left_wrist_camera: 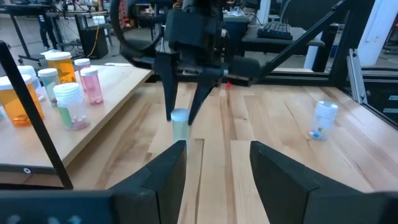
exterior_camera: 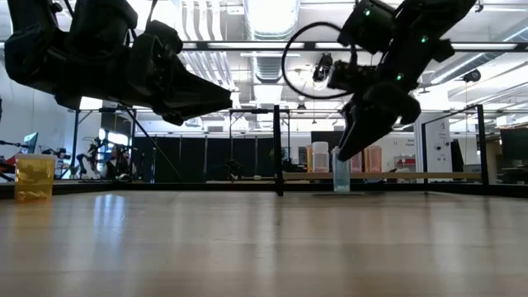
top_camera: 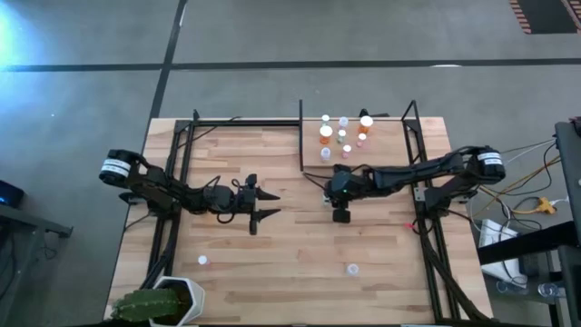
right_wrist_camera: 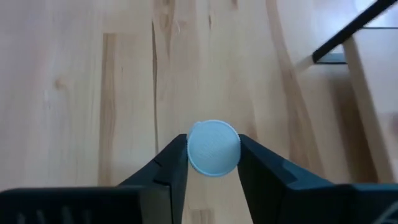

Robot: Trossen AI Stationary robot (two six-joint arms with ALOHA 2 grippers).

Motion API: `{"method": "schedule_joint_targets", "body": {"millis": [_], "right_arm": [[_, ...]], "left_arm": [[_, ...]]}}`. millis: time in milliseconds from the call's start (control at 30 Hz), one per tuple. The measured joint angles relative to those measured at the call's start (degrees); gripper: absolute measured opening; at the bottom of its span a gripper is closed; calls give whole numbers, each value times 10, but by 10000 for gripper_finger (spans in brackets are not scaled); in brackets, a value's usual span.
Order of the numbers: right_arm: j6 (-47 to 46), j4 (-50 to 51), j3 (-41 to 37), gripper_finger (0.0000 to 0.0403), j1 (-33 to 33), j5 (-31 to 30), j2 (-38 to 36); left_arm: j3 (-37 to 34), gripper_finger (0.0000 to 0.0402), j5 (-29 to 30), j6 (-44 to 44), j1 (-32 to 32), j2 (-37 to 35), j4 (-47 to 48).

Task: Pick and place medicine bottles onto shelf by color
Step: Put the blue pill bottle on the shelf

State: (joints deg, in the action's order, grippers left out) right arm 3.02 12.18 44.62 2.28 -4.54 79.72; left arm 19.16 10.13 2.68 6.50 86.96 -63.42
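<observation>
We recorded the right pincer (right_wrist_camera: pixel 212 163) mid-bench, its fingers touching the white cap of one greenish bottle (right_wrist_camera: pixel 213 147). The left pincer (top_camera: pixel 261 207) hung part open, empty. Other bottles (top_camera: pixel 343 134) stood on the far shelf (top_camera: pixel 390 145).

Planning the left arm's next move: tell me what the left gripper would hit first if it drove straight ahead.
Likely the right gripper itself, above the white-capped bottle between its fingers, dead ahead of the left gripper. Bare table lies between; depth is hard to judge.

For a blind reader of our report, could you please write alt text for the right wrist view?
Seen from directly above, the right gripper has its two dark fingers against both sides of a small bottle's round white cap. Below lies the light wooden table.
</observation>
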Motion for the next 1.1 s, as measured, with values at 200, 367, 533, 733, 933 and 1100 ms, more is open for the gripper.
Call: {"method": "schedule_joint_targets", "body": {"millis": [200, 367, 533, 733, 933, 1100], "right_arm": [[-5, 88, 0, 113, 7, -26, -88], [-52, 184, -8, 111, 41, -99, -169], [-61, 186, -57, 121, 102, -110, -235], [-30, 151, -91, 115, 203, -108, -260], [-3, 120, -92, 120, 275, -67, -238], [-2, 117, -92, 126, 312, -60, -221]], "left_arm": [[0, 161, 0, 0, 0, 0, 0], [0, 161, 0, 0, 6, 0, -1], [0, 161, 0, 0, 11, 0, -3], [0, 161, 0, 1, 18, 0, -6], [0, 161, 0, 0, 25, 0, -6], [0, 161, 0, 0, 26, 0, -6]]}}
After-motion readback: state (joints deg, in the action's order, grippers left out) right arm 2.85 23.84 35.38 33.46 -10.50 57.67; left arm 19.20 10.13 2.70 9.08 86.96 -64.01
